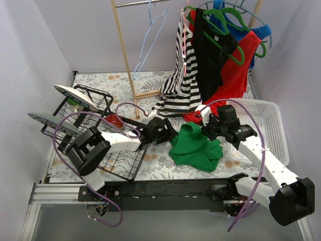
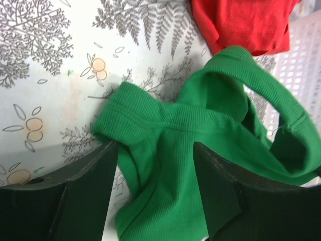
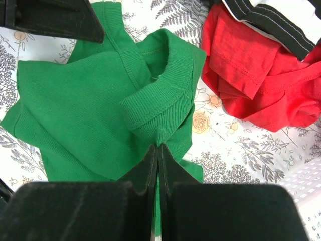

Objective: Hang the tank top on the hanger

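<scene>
The green tank top (image 1: 195, 146) lies crumpled on the floral table, between the two arms. My right gripper (image 1: 204, 129) is shut on a ribbed strap of the tank top (image 3: 155, 103) and holds that fold a little up. My left gripper (image 1: 170, 136) is open at the top's left edge; green fabric (image 2: 165, 150) lies between its two fingers (image 2: 95, 175), which do not pinch it. The light-blue wire hanger (image 1: 150, 35) hangs on the metal rail at the back, apart from both grippers.
A striped top (image 1: 180, 80) hangs on a pink hanger, a black top and a red garment (image 1: 233, 70) on green hangers at the back right; the red hem (image 3: 256, 75) reaches the table. A white basket (image 1: 268, 125) stands right, a black wire rack (image 1: 95, 130) with plates left. A wooden post (image 1: 125, 60) stands behind.
</scene>
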`<action>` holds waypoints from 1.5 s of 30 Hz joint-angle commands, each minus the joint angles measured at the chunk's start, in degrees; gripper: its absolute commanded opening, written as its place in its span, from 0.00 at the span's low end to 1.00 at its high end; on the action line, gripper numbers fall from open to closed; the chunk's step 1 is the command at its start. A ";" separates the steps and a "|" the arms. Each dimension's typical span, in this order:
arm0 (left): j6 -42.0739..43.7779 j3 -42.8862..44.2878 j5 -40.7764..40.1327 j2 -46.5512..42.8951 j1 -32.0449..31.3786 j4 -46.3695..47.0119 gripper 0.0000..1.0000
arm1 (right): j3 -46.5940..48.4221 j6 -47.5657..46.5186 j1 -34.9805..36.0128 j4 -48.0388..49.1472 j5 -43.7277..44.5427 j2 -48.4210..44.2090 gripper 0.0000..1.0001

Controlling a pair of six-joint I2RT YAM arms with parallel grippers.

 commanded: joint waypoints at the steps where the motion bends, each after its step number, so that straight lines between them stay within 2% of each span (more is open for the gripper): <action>1: -3.93 -0.01 -3.83 2.01 0.23 2.60 0.56 | 0.44 0.32 -1.12 0.20 -1.05 -0.49 0.01; 4: -4.37 0.87 -4.18 3.76 0.23 2.70 0.41 | 0.00 0.05 -1.82 -0.15 -0.88 -1.37 0.01; 9: -4.55 0.61 -4.71 3.77 0.23 2.52 0.30 | 0.00 -0.56 -2.52 -1.47 -0.53 -2.69 0.01; 10: -4.29 0.34 -4.80 3.42 0.23 2.61 0.26 | 0.09 -0.74 -2.61 -1.64 -0.44 -2.86 0.01; 11: -4.20 -0.27 -4.97 2.98 0.23 2.79 0.16 | 0.26 -0.83 -2.61 -1.91 -0.35 -2.86 0.01; 13: -2.89 -0.89 -4.88 0.70 0.23 3.49 0.03 | 0.53 -1.35 -2.79 -2.79 0.09 -3.21 0.01; 14: -2.36 -1.24 -4.88 -0.35 0.32 3.49 0.00 | 0.70 -1.44 -2.88 -3.14 0.26 -3.39 0.01; 18: 1.33 -4.13 -4.01 -9.22 0.23 2.97 0.00 | 1.49 -2.84 -4.54 -4.63 1.93 -5.76 0.01; 21: 4.41 -6.50 -2.52 -19.41 0.23 0.25 0.00 | 1.67 -4.16 -6.03 -5.95 3.16 -7.78 0.01; 24: 7.22 -10.02 4.23 -29.69 0.23 -2.65 0.00 | 0.97 -6.97 -6.48 -8.41 3.43 -8.14 0.01; 26: 8.11 -12.13 14.68 -34.08 0.23 -4.50 0.00 | 0.53 -9.34 -6.65 -11.38 2.99 -7.53 0.01; 28: 7.76 -14.15 21.98 -35.60 0.15 -3.98 0.00 | -0.69 -12.24 -6.74 -11.75 3.86 -7.08 0.01; 29: 6.97 -16.51 28.36 -36.65 -0.12 -3.28 0.00 | -0.96 -13.47 -6.74 -12.89 3.35 -7.00 0.01; 34: 4.60 -21.54 36.68 -36.75 -2.49 0.49 0.00 | 0.35 -21.19 -6.83 -19.65 1.76 -5.06 0.01; 37: 4.15 -21.72 41.69 -32.72 -3.72 2.60 0.00 | -1.13 -25.25 -6.74 -23.70 2.89 -5.32 0.09; 39: 4.41 -20.58 44.14 -28.60 -5.47 3.22 0.07 | -1.67 -26.49 -6.74 -24.93 3.86 -6.38 0.12; 42: 5.47 -19.09 46.08 -25.94 -6.88 2.79 0.18 | -1.23 -26.84 -6.83 -24.85 5.45 -8.05 0.31; 43: 6.52 -18.73 46.01 -26.11 -6.97 1.92 0.23 | -0.71 -26.76 -6.74 -24.94 5.54 -8.40 0.48; 44: 7.22 -18.12 45.48 -26.81 -6.97 0.43 0.29 | 0.86 -26.49 -6.83 -24.94 5.36 -8.75 0.53; 45: 8.36 -16.81 43.91 -28.03 -6.97 -3.67 0.40 | 1.92 -26.32 -6.74 -25.29 5.01 -8.84 0.57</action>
